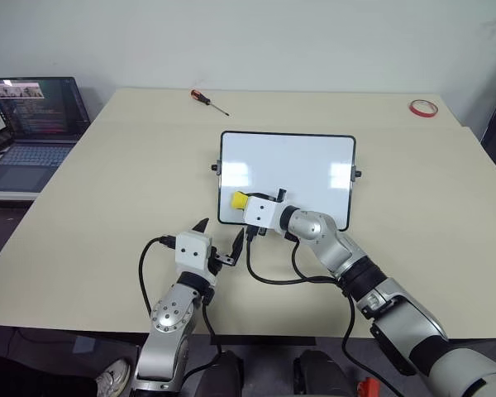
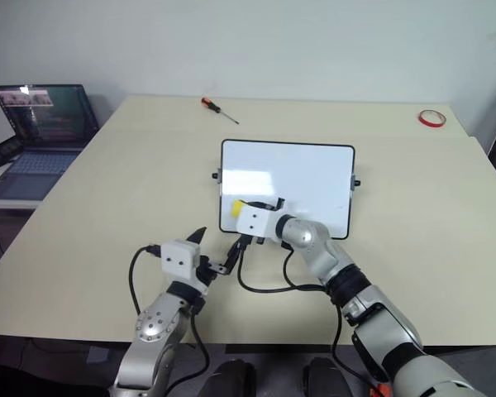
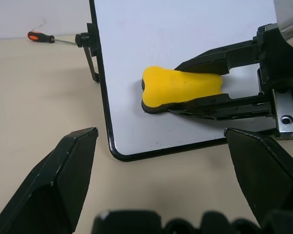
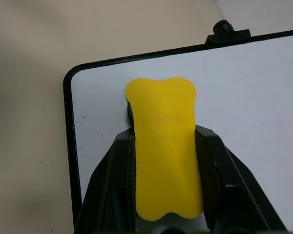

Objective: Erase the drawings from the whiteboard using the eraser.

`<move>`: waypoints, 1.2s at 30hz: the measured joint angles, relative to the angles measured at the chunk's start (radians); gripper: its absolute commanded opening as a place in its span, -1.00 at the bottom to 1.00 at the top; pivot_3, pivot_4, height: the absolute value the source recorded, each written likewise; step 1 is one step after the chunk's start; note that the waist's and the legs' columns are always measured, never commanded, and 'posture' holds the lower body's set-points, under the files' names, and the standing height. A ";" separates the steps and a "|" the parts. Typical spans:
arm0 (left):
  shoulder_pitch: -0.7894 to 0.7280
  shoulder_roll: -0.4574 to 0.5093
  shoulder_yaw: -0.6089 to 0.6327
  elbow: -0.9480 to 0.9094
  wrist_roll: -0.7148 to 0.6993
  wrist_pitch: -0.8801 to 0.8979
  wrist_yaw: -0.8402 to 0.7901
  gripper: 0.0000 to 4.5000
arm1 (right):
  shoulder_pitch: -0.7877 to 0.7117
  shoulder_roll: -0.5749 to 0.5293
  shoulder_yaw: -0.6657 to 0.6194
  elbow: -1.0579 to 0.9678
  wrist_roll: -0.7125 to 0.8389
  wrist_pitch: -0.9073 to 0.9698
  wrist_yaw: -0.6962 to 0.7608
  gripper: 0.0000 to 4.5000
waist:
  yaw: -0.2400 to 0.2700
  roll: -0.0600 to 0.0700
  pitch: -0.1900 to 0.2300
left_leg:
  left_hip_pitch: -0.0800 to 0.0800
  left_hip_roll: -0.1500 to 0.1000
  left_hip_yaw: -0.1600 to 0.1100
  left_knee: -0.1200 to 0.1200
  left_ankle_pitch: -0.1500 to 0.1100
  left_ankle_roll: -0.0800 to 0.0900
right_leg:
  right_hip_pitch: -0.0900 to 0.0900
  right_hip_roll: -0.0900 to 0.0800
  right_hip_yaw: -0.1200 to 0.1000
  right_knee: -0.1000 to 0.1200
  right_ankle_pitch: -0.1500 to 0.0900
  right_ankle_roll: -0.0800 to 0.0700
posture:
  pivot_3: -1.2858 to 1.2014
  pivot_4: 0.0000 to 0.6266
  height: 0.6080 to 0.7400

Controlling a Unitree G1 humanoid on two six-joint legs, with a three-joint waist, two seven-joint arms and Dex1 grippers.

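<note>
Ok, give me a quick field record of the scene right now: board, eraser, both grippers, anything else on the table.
whiteboard: propped at a slant on the table, surface looks clean, no marks visible
eraser: yellow, on the board near its near-left corner
right gripper: shut on the eraser's sides
left gripper: open, holding nothing, over bare table in front of the board
screwdriver: beyond the board
red tape ring: far right corner
laptop: open, on a side table to the left
</note>
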 measured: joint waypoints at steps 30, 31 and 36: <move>-0.028 0.001 -0.007 0.012 -0.003 0.001 -0.021 1.00 | 0.139 -0.044 -0.170 -0.243 0.175 0.173 0.017 -0.44 | 0.001 0.000 0.000 | -0.001 0.000 -0.004 -0.002 0.002 -0.001 | 0.003 0.000 -0.003 -0.006 0.000 -0.001 | 0.03 -0.52 1.00; -0.031 0.001 -0.006 0.012 -0.004 0.001 -0.021 1.00 | 0.167 -0.053 -0.177 -0.286 0.185 0.187 0.029 -0.44 | 0.000 0.000 0.000 | -0.004 0.000 -0.004 -0.002 0.002 -0.001 | 0.000 0.000 -0.003 -0.006 0.000 -0.001 | 0.03 -0.52 1.00; -0.043 0.006 -0.006 0.012 -0.010 0.003 -0.031 1.00 | 0.248 -0.082 -0.229 -0.478 0.239 0.279 0.064 -0.44 | -0.005 0.000 0.000 | -0.006 0.000 -0.002 -0.003 0.002 -0.001 | -0.003 0.000 -0.002 -0.007 0.000 -0.001 | 0.03 -0.52 1.00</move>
